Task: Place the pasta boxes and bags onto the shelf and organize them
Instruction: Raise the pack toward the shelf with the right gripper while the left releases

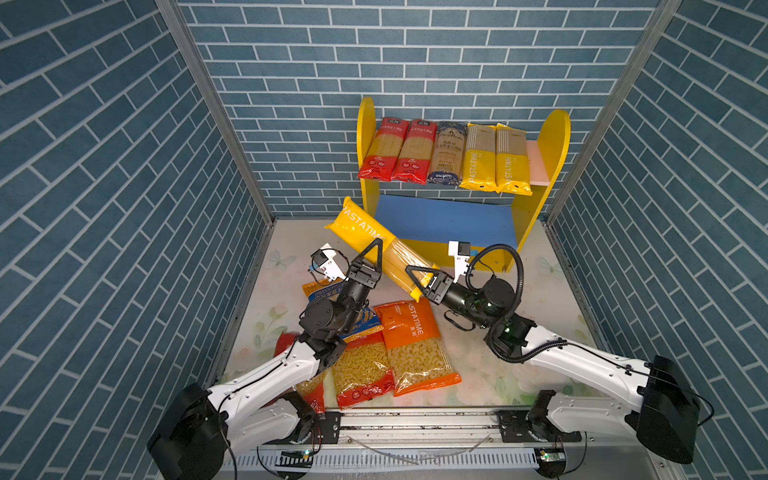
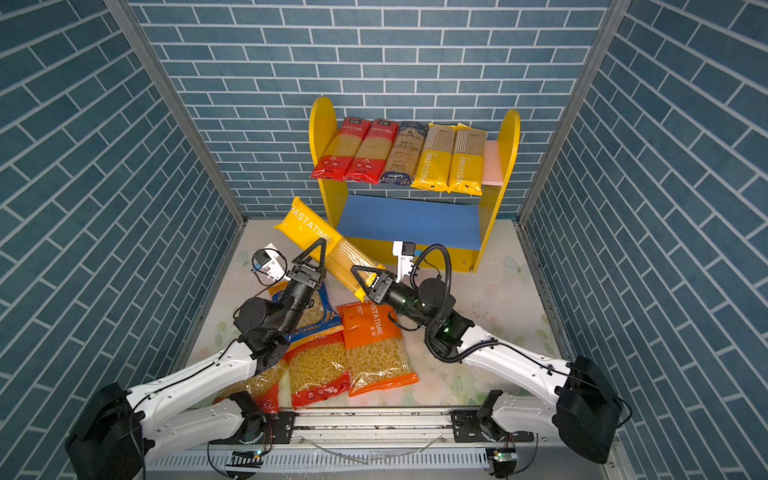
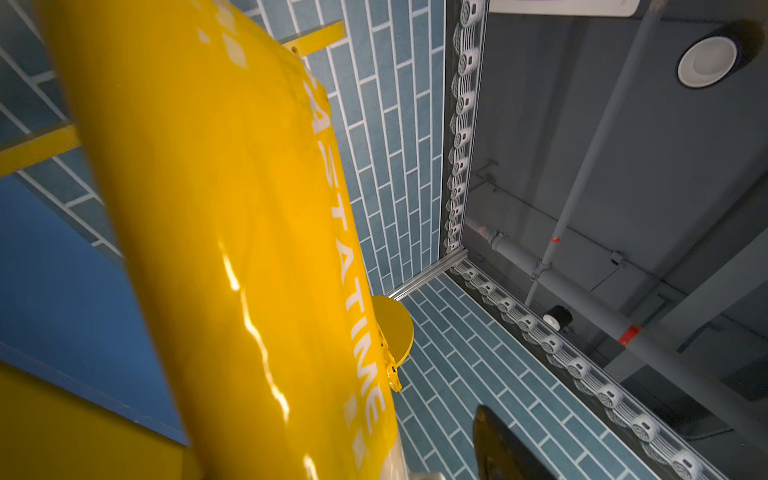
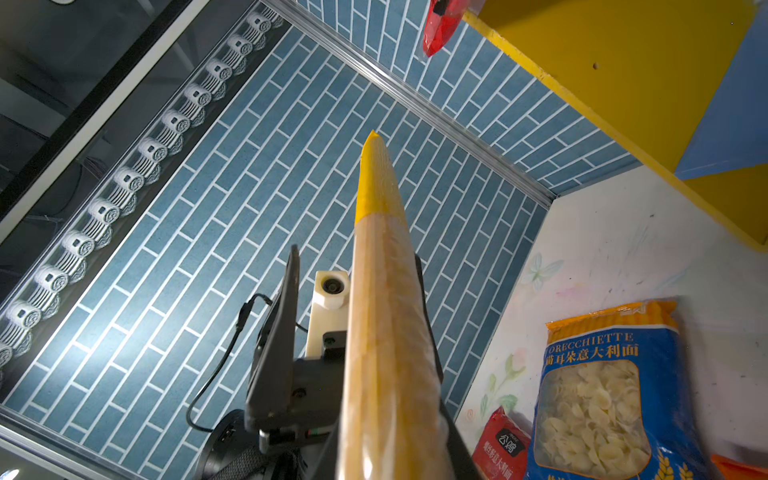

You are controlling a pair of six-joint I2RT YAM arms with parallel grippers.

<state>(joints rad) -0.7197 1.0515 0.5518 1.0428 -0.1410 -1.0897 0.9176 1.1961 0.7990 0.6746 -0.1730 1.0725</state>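
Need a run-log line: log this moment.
right gripper: shut on yellow spaghetti pack | left gripper: open around it | shelf: five packs on top

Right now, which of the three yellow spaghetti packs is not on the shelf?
The slanting pack, held in the air by the right pincer. The other two lie side by side on the shelf's pink board.

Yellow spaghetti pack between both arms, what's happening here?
Looks like a handover. The right gripper is shut on the clear end of the yellow PASTATIME spaghetti pack, held tilted in the air in front of the shelf. The left gripper has its jaws open around the pack's middle. Five spaghetti packs lie side by side on the pink upper board. Several short-pasta bags lie on the table, not yet shelved.
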